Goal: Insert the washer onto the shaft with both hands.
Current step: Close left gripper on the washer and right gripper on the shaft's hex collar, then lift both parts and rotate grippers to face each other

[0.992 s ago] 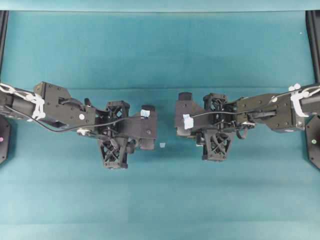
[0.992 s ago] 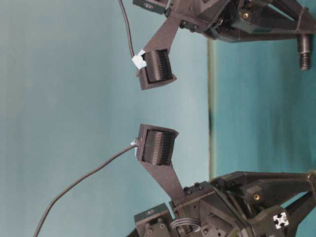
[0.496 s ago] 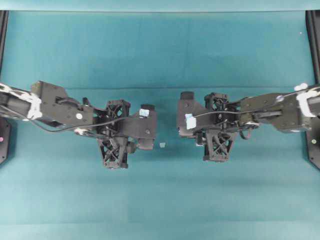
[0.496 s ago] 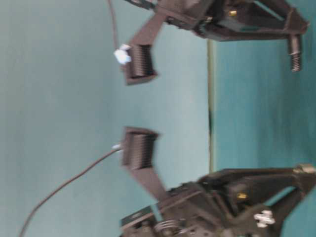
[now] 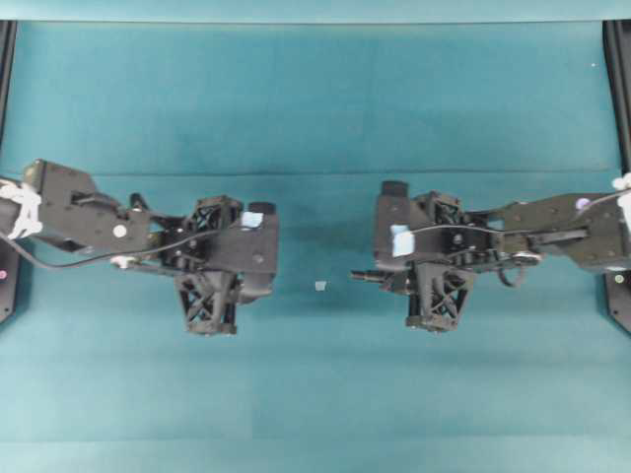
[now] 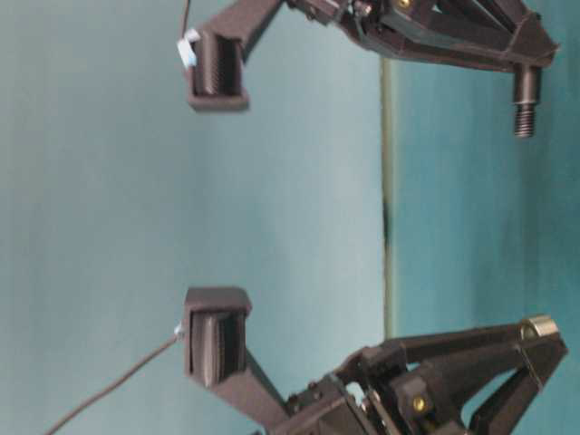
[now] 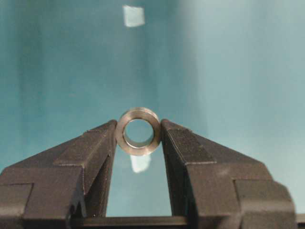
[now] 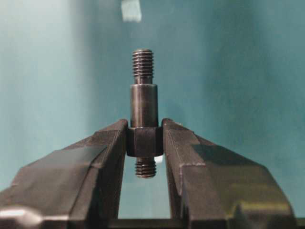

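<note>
The washer (image 7: 138, 149), a dull metal ring, is pinched at its sides between the tips of my left gripper (image 7: 138, 132), its hole facing the camera. The shaft (image 8: 144, 102), a dark stepped rod with threaded ends, stands in my right gripper (image 8: 145, 139), which is shut on its thick hex section. Overhead, the shaft (image 5: 365, 277) sticks out leftward from the right gripper (image 5: 386, 279) towards the left gripper (image 5: 268, 286), with a wide gap between them. From table level, shaft (image 6: 524, 98) and washer (image 6: 541, 325) are far apart.
A small pale tape scrap (image 5: 320, 286) lies on the teal mat (image 5: 315, 394) between the two grippers, also seen as a tape scrap (image 7: 133, 15) ahead of the left jaws. Black frame posts (image 5: 617, 69) stand at the table's side edges.
Both arms have drawn apart: the left gripper moved left and the right gripper moved right, widening the gap. Each keeps its part. The shaft tip now shows in the overhead view.
</note>
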Motion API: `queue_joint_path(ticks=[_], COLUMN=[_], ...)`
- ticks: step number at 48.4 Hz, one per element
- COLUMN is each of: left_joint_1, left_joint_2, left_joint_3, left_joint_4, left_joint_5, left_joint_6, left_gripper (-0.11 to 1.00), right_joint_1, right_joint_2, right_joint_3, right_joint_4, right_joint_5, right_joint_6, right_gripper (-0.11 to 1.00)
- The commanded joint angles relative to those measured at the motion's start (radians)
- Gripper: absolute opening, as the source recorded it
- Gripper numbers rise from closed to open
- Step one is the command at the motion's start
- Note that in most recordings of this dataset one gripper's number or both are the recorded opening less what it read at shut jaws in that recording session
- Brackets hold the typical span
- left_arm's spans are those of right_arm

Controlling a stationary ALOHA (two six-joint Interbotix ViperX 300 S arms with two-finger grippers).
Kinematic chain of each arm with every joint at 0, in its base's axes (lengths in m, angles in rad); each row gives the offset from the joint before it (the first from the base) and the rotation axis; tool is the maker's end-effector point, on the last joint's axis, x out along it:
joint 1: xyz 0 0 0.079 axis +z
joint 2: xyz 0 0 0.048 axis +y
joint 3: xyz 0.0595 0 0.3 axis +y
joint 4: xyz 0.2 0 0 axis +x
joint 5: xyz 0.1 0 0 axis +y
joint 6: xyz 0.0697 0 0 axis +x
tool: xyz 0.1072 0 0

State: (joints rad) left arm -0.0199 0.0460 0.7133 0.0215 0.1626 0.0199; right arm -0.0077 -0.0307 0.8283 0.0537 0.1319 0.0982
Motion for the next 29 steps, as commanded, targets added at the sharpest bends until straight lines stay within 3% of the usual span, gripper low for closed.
queue_joint_path(ticks=[1, 29], left_joint_1=[-0.009, -0.014], left_joint_2=[-0.028, -0.064], left_joint_3=[0.002, 0.072], left_joint_4=[0.0, 0.0], left_joint_5=[-0.041, -0.302], left_joint_6=[-0.002, -0.008], left_gripper=[0.37, 0.37], right_joint_1=[0.006, 0.055], right_joint_2=[-0.035, -0.081], right_joint_3=[0.011, 0.138], right_joint_4=[0.002, 0.002], right_joint_5=[-0.063, -0.314], right_joint_6=[0.018, 0.077], right_gripper=[0.0, 0.0])
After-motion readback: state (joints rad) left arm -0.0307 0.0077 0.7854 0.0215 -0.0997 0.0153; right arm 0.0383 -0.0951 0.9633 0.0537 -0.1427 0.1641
